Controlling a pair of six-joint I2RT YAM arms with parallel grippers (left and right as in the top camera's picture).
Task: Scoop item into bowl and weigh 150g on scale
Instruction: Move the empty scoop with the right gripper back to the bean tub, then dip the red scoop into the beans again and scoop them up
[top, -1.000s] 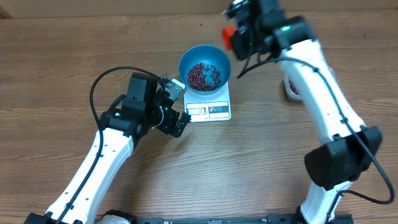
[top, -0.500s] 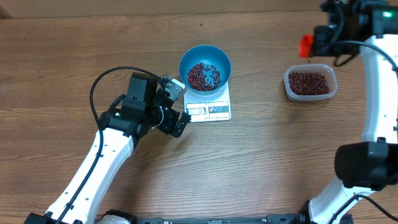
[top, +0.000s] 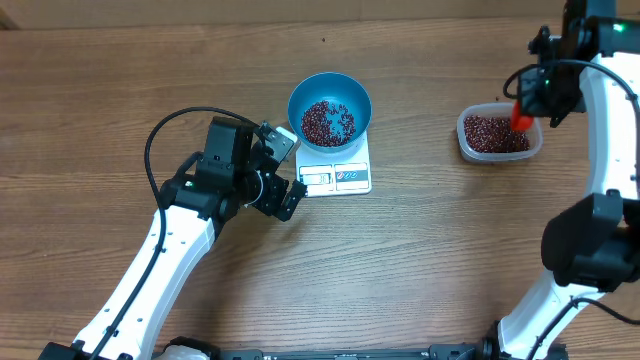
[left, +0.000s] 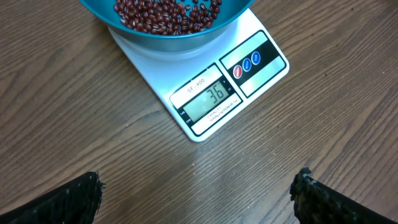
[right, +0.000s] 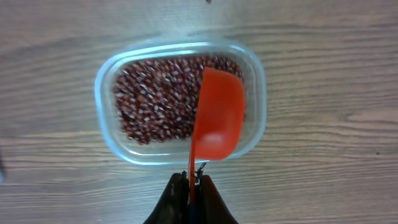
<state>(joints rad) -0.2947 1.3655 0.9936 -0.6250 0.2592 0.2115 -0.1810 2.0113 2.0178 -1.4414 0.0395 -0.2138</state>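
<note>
The blue bowl (top: 330, 108) stands on the white scale (top: 336, 176) with a layer of maroon beans (top: 327, 120) inside; the left wrist view shows the scale (left: 211, 93) with its display lit and the bowl (left: 168, 25) on it. My left gripper (top: 288, 172) rests open just left of the scale, nothing between its fingers (left: 68, 202). My right gripper (right: 193, 180) is shut on the handle of a red scoop (right: 217, 115), whose empty cup hangs over the clear tub (right: 109, 134) of beans (right: 155, 102). The scoop (top: 521, 118) sits at the tub's right end.
The clear plastic tub (top: 538, 140) stands on the wooden table at the right, well apart from the scale. A black cable (top: 160, 130) loops off the left arm.
My right arm has swung from above the bowl to the right and come down over the tub with the scoop. The left arm has not moved.
</note>
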